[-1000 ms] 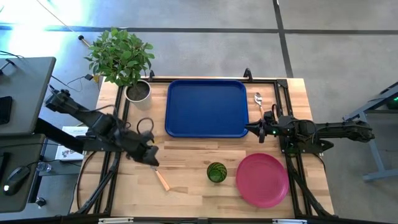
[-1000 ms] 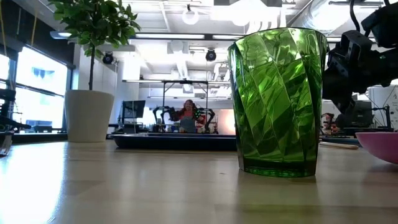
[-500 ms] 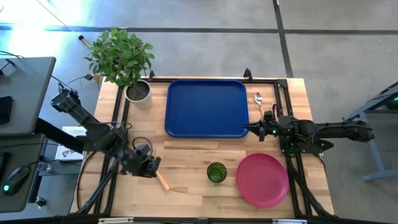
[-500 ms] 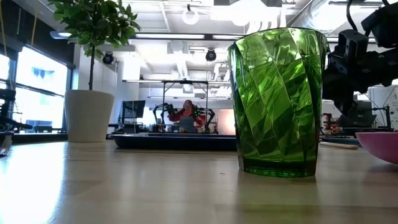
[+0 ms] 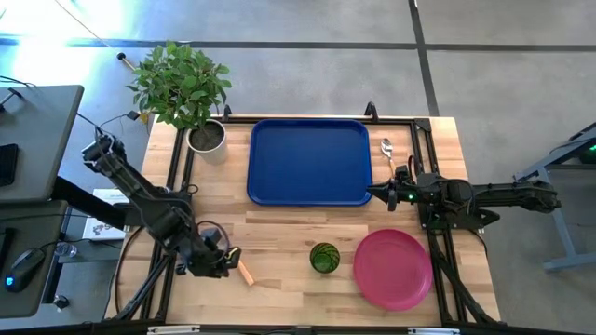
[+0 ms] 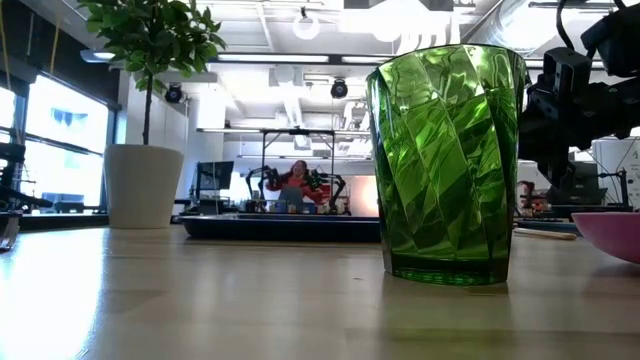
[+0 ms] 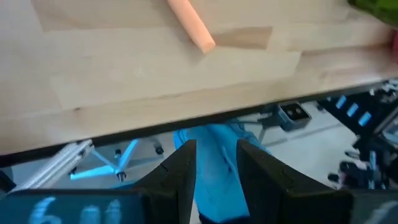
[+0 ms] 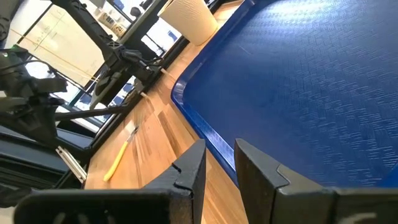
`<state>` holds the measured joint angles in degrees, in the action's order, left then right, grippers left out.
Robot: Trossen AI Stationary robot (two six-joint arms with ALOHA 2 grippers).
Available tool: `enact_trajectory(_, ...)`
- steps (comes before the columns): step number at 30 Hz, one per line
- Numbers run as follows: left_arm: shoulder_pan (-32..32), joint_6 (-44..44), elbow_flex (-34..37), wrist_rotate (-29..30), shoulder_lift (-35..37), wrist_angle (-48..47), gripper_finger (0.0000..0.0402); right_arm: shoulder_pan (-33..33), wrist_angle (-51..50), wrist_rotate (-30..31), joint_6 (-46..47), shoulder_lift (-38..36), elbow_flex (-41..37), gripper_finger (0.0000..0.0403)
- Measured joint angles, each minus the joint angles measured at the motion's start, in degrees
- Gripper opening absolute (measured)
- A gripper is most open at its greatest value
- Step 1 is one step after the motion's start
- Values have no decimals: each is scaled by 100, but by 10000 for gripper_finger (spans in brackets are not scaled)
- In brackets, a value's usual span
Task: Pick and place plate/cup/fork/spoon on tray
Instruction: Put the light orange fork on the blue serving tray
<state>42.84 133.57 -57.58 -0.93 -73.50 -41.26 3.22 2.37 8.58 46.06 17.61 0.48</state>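
The left end effector [image 5: 226, 261] has moved toward the table's front edge.

No legible text, label, brand, number or sign anywhere in these views.

dark blue rectangular plastic tray [image 5: 309, 161]: table's far centre | grey-white plant pot [image 5: 207, 137]: left of tray | silver-bowled spoon [image 5: 387, 151]: right of tray | small green translucent cup [image 5: 324, 258]: before tray | round pink plate [image 5: 392, 269]: right of cup | tan-orange-handled fork [image 5: 243, 271]: left of cup
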Motion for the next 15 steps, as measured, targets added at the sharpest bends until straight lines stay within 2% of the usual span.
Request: enact_trajectory(15,-599,-7,0,20,-843,-175,106,1,-2,2,-2,0,1,75)
